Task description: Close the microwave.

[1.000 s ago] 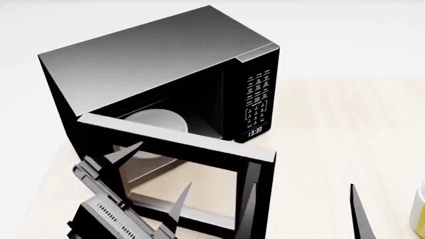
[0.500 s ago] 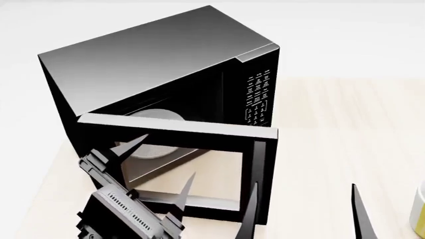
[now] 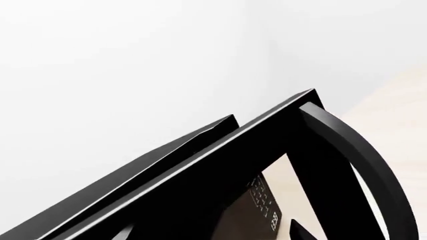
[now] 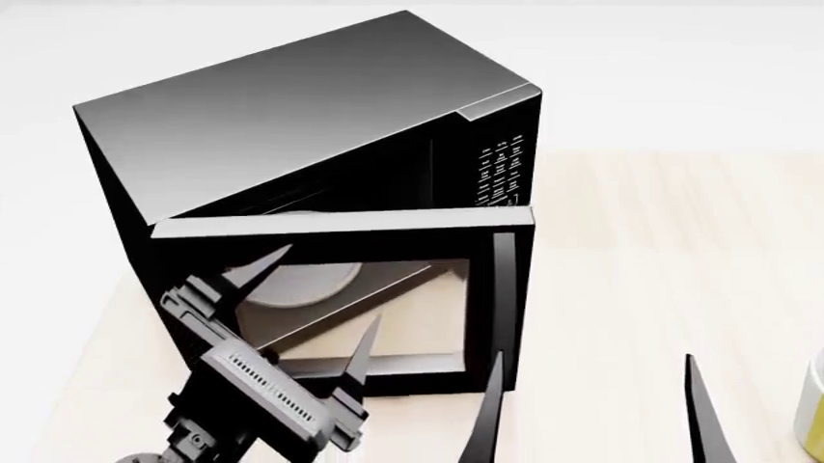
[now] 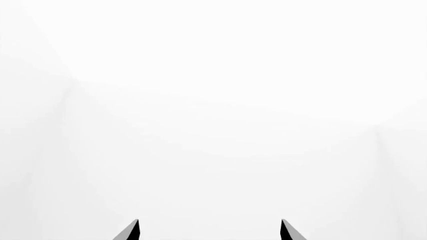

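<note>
- A bare simulated kitchen-like setup, rendered rather than real.
- A black microwave (image 4: 322, 164) stands on a pale wood-grain surface (image 4: 644, 251).
- Plain white, featureless walls behind it.
- A yellowish object (image 4: 811, 410) shows at the edge.

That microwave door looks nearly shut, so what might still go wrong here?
The left gripper pushes the door with open fingers on smooth glass, so they may slide off before the door reaches the microwave. The push may also shove the whole microwave across the table. The right gripper could snag the door's handle.
</note>
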You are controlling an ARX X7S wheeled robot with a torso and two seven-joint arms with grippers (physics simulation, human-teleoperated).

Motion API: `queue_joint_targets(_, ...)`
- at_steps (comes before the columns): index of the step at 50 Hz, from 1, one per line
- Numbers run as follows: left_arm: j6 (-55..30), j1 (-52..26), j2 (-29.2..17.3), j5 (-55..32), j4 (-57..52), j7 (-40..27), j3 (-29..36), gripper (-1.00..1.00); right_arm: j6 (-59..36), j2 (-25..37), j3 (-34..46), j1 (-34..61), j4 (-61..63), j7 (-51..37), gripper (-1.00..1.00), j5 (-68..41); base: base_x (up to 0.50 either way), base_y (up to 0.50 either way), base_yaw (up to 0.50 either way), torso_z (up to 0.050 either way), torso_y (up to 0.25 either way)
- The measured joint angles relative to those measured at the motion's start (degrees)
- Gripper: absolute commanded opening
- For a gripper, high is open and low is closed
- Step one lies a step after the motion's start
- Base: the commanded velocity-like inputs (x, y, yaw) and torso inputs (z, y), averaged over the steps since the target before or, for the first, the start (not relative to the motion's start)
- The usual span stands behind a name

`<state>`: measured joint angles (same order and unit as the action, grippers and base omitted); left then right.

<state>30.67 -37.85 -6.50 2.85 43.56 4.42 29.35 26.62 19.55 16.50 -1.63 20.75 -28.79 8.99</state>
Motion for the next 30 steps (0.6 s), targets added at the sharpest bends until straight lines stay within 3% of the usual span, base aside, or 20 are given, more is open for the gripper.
queue_joint_targets(30, 5.02, -6.01, 2.45, 1.85, 12.51, -5.84, 1.57, 1.00, -0.35, 0.54, 0.39, 0.12, 0.09, -0.54, 1.00, -0.60, 0.00, 0.00, 0.00, 0.000, 0.000)
